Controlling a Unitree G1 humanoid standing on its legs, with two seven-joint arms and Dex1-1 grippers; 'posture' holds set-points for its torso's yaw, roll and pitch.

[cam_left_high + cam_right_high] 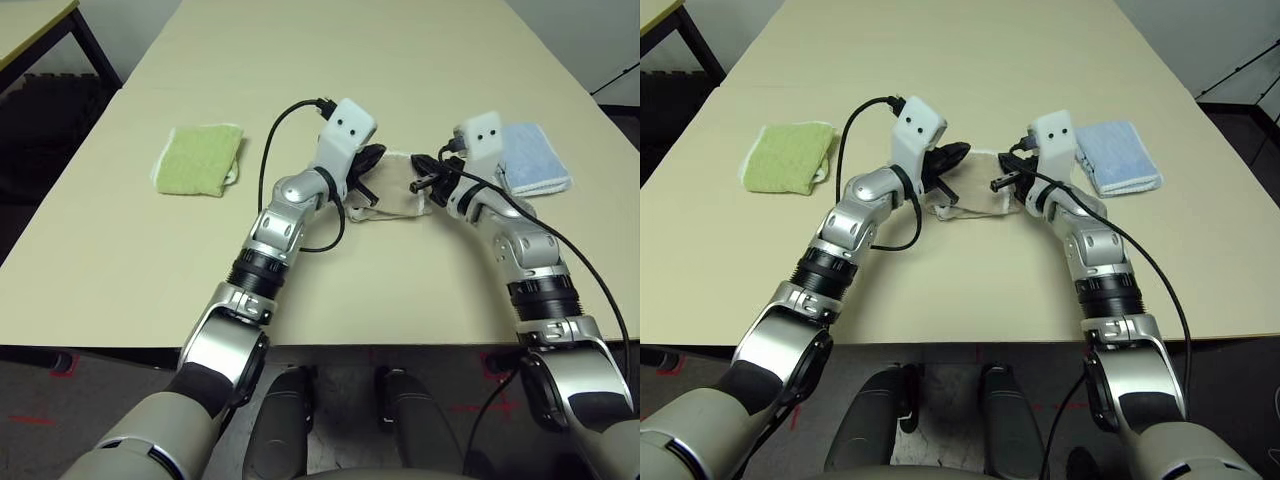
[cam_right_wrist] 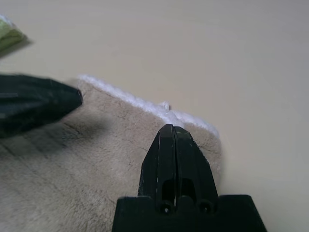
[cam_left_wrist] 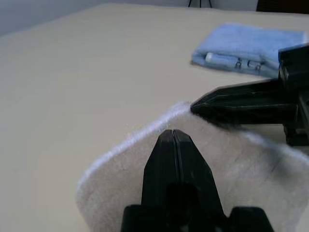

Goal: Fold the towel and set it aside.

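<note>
We cannot tell whether either hand pinches cloth: the left hand [image 1: 372,158] and right hand [image 1: 420,185] cover much of the towel [image 1: 398,197]. The light-blue towel [image 3: 251,46] lies within the frame.

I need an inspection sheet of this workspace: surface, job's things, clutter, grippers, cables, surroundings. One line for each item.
Surface: beige table, no marks seen.
Job's things: beige towel is between both arms.
Clutter: green towel on the robot's left, blue towel on its right, both folded.
Grippers: left gripper and right gripper shut; cannot tell whether either pinches the beige towel.
Cables: black cables loop along both forearms.
Surroundings: another table at far left, dark floor.
</note>
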